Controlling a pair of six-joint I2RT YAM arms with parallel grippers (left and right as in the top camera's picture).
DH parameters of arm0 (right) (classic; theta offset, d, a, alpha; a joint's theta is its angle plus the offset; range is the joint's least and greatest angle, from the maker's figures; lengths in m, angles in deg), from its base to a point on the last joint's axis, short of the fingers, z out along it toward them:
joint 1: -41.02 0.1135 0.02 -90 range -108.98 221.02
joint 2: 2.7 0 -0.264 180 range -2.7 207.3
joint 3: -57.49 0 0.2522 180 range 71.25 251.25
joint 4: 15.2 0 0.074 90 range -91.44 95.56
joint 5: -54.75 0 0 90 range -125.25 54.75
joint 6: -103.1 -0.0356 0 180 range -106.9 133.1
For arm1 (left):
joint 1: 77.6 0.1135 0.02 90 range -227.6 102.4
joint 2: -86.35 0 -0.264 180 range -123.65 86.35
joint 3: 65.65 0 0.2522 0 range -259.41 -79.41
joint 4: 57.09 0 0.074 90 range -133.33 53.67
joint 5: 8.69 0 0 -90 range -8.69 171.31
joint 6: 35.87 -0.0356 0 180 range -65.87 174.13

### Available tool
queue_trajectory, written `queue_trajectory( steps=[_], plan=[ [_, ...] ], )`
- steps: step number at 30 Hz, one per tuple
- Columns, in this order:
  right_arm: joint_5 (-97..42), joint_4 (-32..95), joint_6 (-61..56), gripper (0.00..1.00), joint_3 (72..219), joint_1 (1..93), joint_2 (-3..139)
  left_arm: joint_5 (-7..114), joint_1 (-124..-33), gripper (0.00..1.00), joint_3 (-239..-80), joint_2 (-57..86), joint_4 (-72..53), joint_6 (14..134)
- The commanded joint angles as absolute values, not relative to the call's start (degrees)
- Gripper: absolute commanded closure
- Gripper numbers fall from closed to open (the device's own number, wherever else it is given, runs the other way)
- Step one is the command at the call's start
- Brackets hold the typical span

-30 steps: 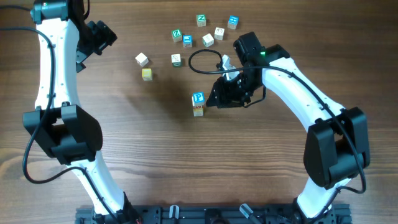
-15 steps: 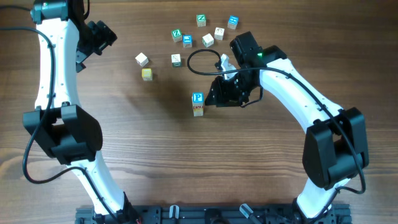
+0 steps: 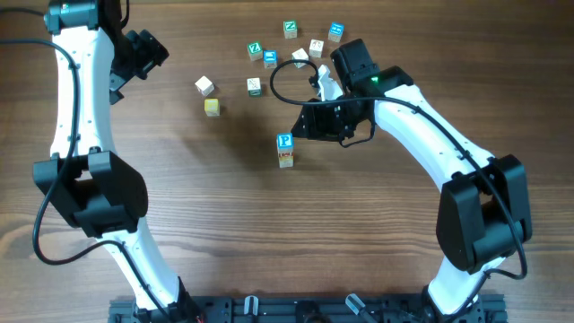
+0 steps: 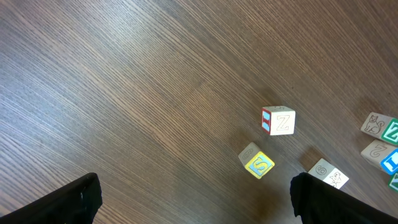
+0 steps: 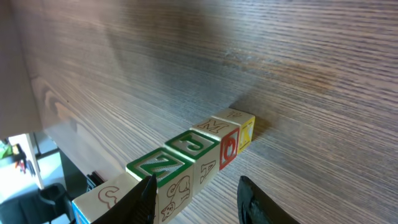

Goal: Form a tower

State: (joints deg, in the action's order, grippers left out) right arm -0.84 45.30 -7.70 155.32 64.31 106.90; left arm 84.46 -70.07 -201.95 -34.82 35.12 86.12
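Since the tower (image 3: pixel 284 150) stands upright on the table (image 3: pixel 224 233), its long axis points straight up at the overhead camera. From there only its top cube, blue with a white P, shows in full. The right gripper (image 3: pixel 303 127) hangs just to the far right of it, close but not touching, with its fingers aimed left toward the stack. Its jaws are partly spread and hold nothing. In the right wrist view the stack runs from a yellow cube on the wood up past red and green faces, and bare wood grain shows between it and the right-hand finger (image 5: pixel 252 200).

The left gripper (image 3: pixel 151 47) sits at the far left, well apart from the tower, spread wide and empty.

The loose cubes (image 3: pixel 270 59) lie farther off, beyond the tower and near the right gripper, so the right arm is likely the one to fetch. Any new cube would need to come straight down that upright axis, since a sideways touch could topple so narrow a stack.
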Motion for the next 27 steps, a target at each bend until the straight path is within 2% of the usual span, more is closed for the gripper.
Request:
queue_trajectory(
  steps=[1, 5, 7, 8, 9, 10, 13, 15, 18, 23, 27],
  plan=[
    [-7.87, 44.67, -10.06, 0.55, 154.95, 64.42, 105.83, 84.60, -70.07, 0.00, -202.44, -34.62, 35.14, 85.86],
    [-12.09, 48.12, -10.21, 0.59, 159.52, 62.93, 104.74, 84.60, -70.07, 0.00, -202.44, -34.62, 35.14, 85.86],
    [-11.09, 52.62, -6.28, 0.66, 160.48, 62.69, 102.03, 84.60, -70.07, 0.00, -202.44, -34.62, 35.12, 85.86],
    [-10.76, 55.94, -3.85, 0.71, 160.48, 62.69, 100.69, 84.60, -70.07, 0.00, -202.44, -34.62, 35.14, 85.86],
    [-10.72, 59.68, -1.75, 0.92, 160.48, 62.69, 99.69, 84.60, -70.07, 0.00, -202.44, -34.62, 35.14, 85.86],
    [-9.82, 62.98, -0.16, 0.96, 160.44, 62.69, 98.99, 84.60, -70.07, 0.00, -202.44, -34.62, 35.14, 85.86],
    [5.00, 66.96, 9.55, 0.96, 157.84, 62.69, 98.18, 84.60, -70.07, 0.00, -202.44, -34.62, 35.14, 85.86],
    [8.45, 64.84, 10.75, 0.96, 153.44, 62.69, 98.18, 84.60, -70.07, 0.00, -202.44, -34.62, 35.14, 85.86],
    [17.68, 54.87, 11.01, 0.96, 145.82, 62.69, 98.18, 84.60, -70.07, 0.00, -202.44, -34.62, 35.14, 85.86],
    [22.57, 41.47, 5.98, 0.96, 138.52, 62.71, 98.18, 84.60, -70.07, 0.00, -202.44, -34.62, 35.14, 85.86],
    [22.79, 36.45, 1.76, 0.96, 136.64, 62.71, 98.22, 84.60, -70.07, 0.00, -202.44, -34.62, 35.14, 85.86]
  ],
)
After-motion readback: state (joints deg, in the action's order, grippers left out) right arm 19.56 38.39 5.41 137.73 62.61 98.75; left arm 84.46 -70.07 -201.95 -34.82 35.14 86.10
